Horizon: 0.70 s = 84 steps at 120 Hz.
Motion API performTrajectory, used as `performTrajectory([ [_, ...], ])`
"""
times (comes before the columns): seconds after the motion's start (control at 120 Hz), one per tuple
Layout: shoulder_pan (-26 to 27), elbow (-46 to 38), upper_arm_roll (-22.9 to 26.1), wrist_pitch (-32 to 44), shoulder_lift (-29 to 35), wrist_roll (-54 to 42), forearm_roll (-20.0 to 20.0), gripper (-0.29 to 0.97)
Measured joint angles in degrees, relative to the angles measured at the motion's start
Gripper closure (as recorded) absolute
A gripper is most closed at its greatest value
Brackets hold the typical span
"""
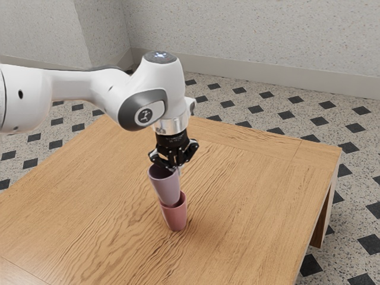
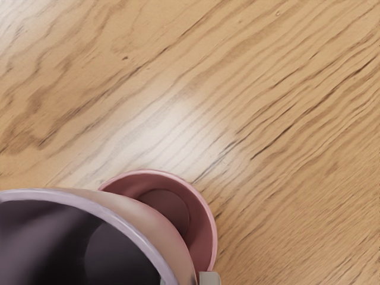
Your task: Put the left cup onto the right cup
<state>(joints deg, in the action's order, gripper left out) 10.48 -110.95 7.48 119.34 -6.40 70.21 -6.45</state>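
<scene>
The lilac cup (image 1: 164, 185) sits with its base inside the pink cup (image 1: 176, 217), which stands on the table (image 1: 267, 190) near its middle, a little toward the near edge. The lilac cup leans toward the exterior view's left instead of standing straight, probably because it is pinched on one side only and has not dropped fully in. The gripper (image 1: 176, 171) takes it at the rim on the side toward the exterior view's right, with the jaws narrowly set and clamped across the cup wall, one finger inside and one outside. That grip leaves the mouth free, and the wrist view looks into the lilac cup (image 2: 136, 228) with the pink cup (image 2: 203, 221) showing past its wall.

The arm comes in from the exterior view's left with its forearm about level. The wrist bends so the hand points straight down over the stack.
</scene>
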Motion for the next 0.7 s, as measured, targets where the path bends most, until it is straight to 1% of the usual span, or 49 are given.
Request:
performTrajectory([
  [0.7, -0.1, 0.6, -0.4, 0.5, -1.3, -1.0, 0.1, 0.79],
])
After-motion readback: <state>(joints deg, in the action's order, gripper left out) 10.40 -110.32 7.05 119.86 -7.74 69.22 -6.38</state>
